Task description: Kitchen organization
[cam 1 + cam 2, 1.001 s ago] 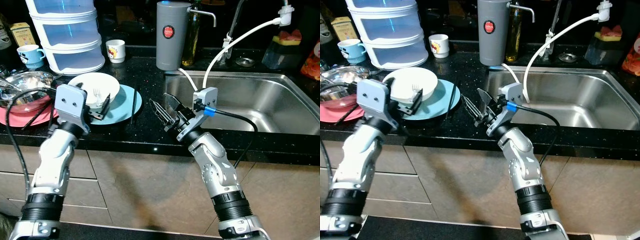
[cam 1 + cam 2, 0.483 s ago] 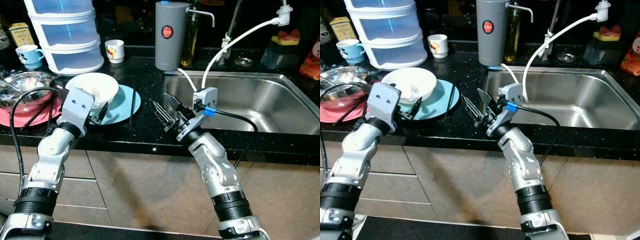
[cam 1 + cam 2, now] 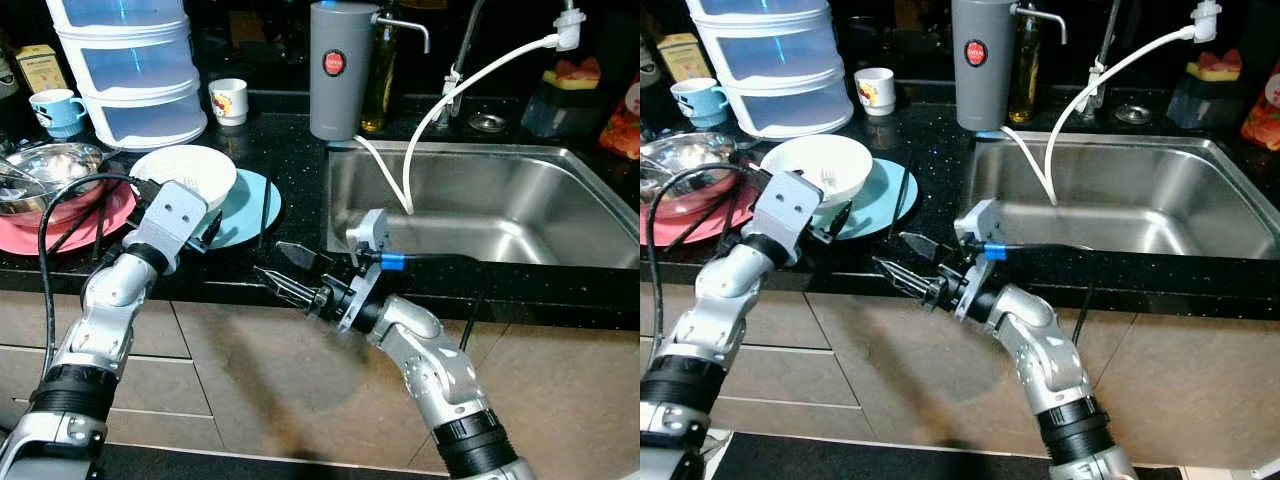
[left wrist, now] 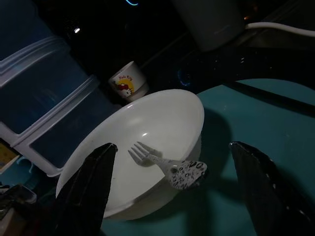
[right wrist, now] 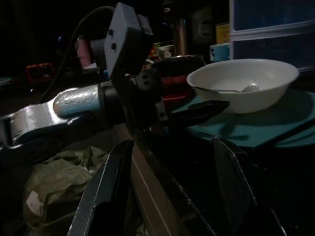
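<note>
Left eye view: black counter point(image 3: 300, 170) with steel sink point(image 3: 480, 200) on the right. White bowl point(image 3: 185, 172) sitting on teal plate point(image 3: 245, 205), fork inside the bowl. Black chopsticks point(image 3: 264, 205) lying across the plate's right part. Left gripper point(image 3: 205, 225) right at the bowl's near rim, over the plate's front edge; fingers mostly hidden behind its silver wrist block here. Right gripper point(image 3: 285, 268) just above the counter's front edge, pointing toward the left arm, fingers spread, holding nothing. Pink plate point(image 3: 105, 215) with metal bowl point(image 3: 45, 170) at far left. Stacked clear containers point(image 3: 130, 60), blue mug point(image 3: 55, 108), small white cup point(image 3: 228, 100) and grey canister point(image 3: 335, 70) along the back. White hose point(image 3: 440, 110) running down into the sink.

Right eye view: same layout; left gripper beside the bowl, right gripper wide apart above the counter edge.

Left wrist view: two black fingers point(image 4: 96, 177) wide apart, flanking the bowl, nothing between them. Fork point(image 4: 165, 162) resting tines-in on the bowl's near rim, handle end sticking out over the teal plate. Cartoon cup behind.

Right wrist view: dark. Fingers point(image 5: 106, 189) apart, empty. Left arm point(image 5: 74, 105) crossing in front; bowl with fork on the teal plate beyond it.
</note>
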`<state>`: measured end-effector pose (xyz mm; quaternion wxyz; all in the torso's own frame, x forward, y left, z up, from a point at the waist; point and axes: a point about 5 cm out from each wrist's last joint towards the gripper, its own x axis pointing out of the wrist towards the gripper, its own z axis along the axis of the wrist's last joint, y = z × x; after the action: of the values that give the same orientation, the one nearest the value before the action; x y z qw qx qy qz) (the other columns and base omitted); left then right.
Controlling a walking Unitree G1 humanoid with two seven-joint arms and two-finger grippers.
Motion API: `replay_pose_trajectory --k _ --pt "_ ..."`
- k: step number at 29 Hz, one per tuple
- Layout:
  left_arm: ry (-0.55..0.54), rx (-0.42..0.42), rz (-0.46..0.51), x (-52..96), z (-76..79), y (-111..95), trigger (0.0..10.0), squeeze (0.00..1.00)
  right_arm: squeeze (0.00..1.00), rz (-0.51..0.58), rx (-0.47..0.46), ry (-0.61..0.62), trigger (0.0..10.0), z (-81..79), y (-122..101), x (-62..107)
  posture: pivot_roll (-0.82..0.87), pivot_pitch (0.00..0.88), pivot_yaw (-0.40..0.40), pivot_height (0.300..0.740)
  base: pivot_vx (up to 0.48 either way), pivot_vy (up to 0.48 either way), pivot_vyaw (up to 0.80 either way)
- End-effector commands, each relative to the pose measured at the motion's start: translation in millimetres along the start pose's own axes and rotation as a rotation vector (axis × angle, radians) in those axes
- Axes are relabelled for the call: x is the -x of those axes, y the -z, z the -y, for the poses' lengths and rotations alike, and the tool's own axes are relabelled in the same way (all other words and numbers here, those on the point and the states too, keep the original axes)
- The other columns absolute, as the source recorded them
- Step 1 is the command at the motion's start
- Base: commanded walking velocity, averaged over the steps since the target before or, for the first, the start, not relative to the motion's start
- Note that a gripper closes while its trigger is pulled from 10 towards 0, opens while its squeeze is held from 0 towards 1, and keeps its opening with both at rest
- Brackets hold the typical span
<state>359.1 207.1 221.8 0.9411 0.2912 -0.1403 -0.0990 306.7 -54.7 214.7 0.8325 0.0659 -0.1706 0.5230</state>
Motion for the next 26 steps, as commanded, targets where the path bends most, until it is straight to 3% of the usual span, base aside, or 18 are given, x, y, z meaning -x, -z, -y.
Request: replay_pose_trajectory --k 1,8,9,10,11,12,13,26 --pt "0.018 -0.032 -0.008 -1.1 1.1 1.5 10.0 0.00 0.00 -0.011 0.015 -0.025 10.0 -6.3 1.5 -1.4 0.13 0.078 0.040 0.740 0.000 0.000 0.00" --pt "0.034 -0.048 0.001 -2.8 2.2 2.5 10.0 0.00 0.00 -0.009 0.013 -0.028 10.0 -6.9 -1.0 -2.1 0.13 0.074 0.040 0.740 0.000 0.000 0.00" --pt "0.035 -0.050 0.002 -3.0 2.2 2.4 7.0 0.00 0.00 -0.011 0.013 -0.028 10.0 -7.0 -1.2 -1.9 0.13 0.074 0.040 0.740 0.000 0.000 0.00" --pt "0.036 -0.051 0.003 -3.2 2.3 2.2 7.0 0.00 0.00 -0.011 0.014 -0.029 10.0 -7.0 -1.3 -1.7 0.13 0.074 0.040 0.740 0.000 0.000 0.00" --pt "0.037 -0.051 0.004 -3.4 2.4 2.2 3.8 0.00 0.00 -0.012 0.014 -0.029 10.0 -7.1 -1.2 -1.5 0.13 0.066 0.040 0.740 0.000 0.000 0.00" --pt "0.037 -0.051 0.004 -3.4 2.6 2.2 3.8 0.00 0.00 -0.013 0.014 -0.029 10.0 -7.2 -1.0 -1.3 0.13 0.064 0.040 0.740 0.000 0.000 0.00" --pt "0.038 -0.052 0.005 -3.6 2.8 2.0 0.0 0.00 0.00 -0.013 0.015 -0.028 10.0 -7.3 -0.9 -1.2 0.13 0.064 0.040 0.740 0.000 0.000 0.00" --pt "0.046 -0.064 0.018 -5.1 2.7 0.9 0.0 0.00 0.00 -0.011 0.021 -0.017 10.0 -7.6 -1.3 -0.6 0.13 0.064 0.041 0.740 0.000 0.000 0.00"
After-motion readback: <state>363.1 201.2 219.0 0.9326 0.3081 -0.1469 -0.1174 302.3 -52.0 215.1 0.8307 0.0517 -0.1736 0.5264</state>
